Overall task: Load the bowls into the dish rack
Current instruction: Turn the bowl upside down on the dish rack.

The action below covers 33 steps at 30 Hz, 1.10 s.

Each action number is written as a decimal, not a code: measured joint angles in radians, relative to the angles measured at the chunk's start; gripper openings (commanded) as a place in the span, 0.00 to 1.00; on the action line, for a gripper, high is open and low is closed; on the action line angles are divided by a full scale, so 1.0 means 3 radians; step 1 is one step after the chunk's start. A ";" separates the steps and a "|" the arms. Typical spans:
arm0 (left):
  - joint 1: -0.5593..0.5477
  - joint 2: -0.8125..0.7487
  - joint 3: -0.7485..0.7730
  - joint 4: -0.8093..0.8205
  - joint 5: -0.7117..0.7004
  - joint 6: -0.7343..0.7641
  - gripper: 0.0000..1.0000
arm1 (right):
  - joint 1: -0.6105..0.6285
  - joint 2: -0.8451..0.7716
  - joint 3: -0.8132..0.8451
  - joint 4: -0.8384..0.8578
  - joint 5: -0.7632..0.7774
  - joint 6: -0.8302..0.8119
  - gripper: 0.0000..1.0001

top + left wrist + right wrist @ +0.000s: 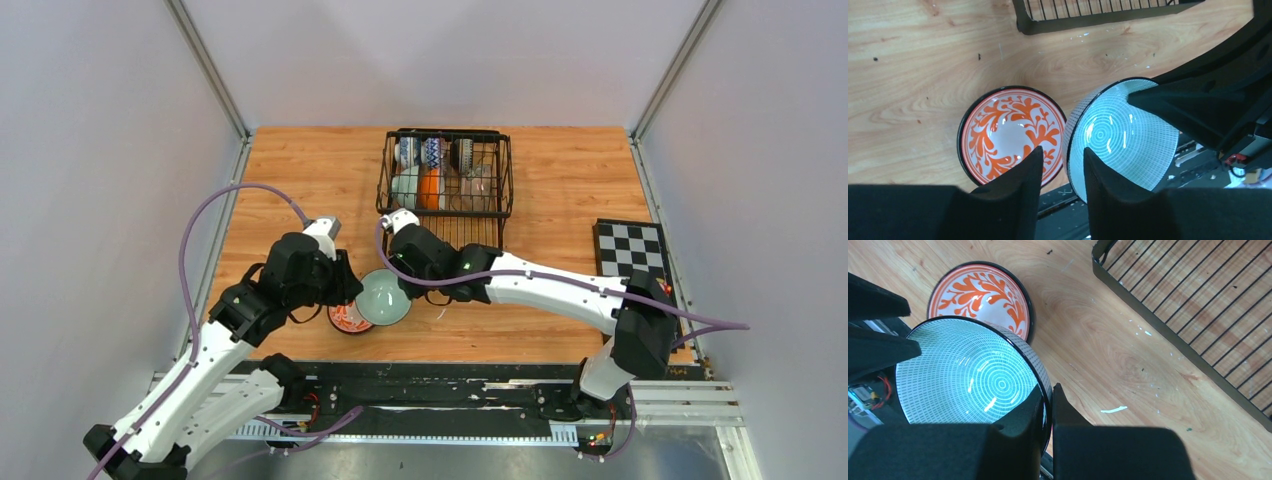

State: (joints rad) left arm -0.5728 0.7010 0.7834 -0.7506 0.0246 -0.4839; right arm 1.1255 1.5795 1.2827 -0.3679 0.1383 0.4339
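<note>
1. Your table (300, 180) is a wood-grain top, scuffed, with white flecks (1113, 410) on the stretch just past the right gripper (1048, 387).
2. Orange-patterned bowl (1008, 132) sits upright on the wood, directly under the left gripper (1062, 150) and just left of the right one.
3. Dish rack (465, 232) stands on the table beyond both grippers, its near edge close to the right gripper.
4. Checkered board (630, 250) lies flat at the table's right edge, well off to the right gripper's right.
</note>
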 measured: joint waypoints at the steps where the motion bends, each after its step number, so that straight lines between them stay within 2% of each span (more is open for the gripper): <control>1: 0.0000 0.0013 0.0014 -0.0006 -0.0003 0.0013 0.45 | 0.0009 0.0001 0.0004 -0.0034 0.0029 -0.0018 0.03; 8: 0.0000 0.0123 0.0033 -0.0062 0.0000 0.0058 0.52 | 0.0074 0.0036 0.0125 -0.0196 0.0202 -0.0094 0.03; 15: -0.0003 0.0154 0.0028 -0.0065 0.0038 0.0038 0.48 | 0.0109 0.0084 0.0267 -0.0239 0.0282 -0.0135 0.03; 20: -0.0055 0.0210 0.0018 -0.0047 0.0056 0.0003 0.40 | 0.0132 0.0148 0.0356 -0.0271 0.0337 -0.0158 0.03; 24: -0.0072 0.0237 0.0011 -0.0046 0.0055 -0.0008 0.26 | 0.0150 0.0161 0.0388 -0.0312 0.0390 -0.0182 0.03; 33: -0.0081 0.0254 -0.0064 0.0009 0.0056 -0.0024 0.05 | 0.0159 0.0163 0.0395 -0.0393 0.0418 -0.0201 0.03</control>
State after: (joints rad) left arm -0.5972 0.7773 0.7643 -0.7479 0.0414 -0.4911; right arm 1.1732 1.6283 1.4014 -0.4858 0.2638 0.3737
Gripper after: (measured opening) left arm 0.121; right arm 0.062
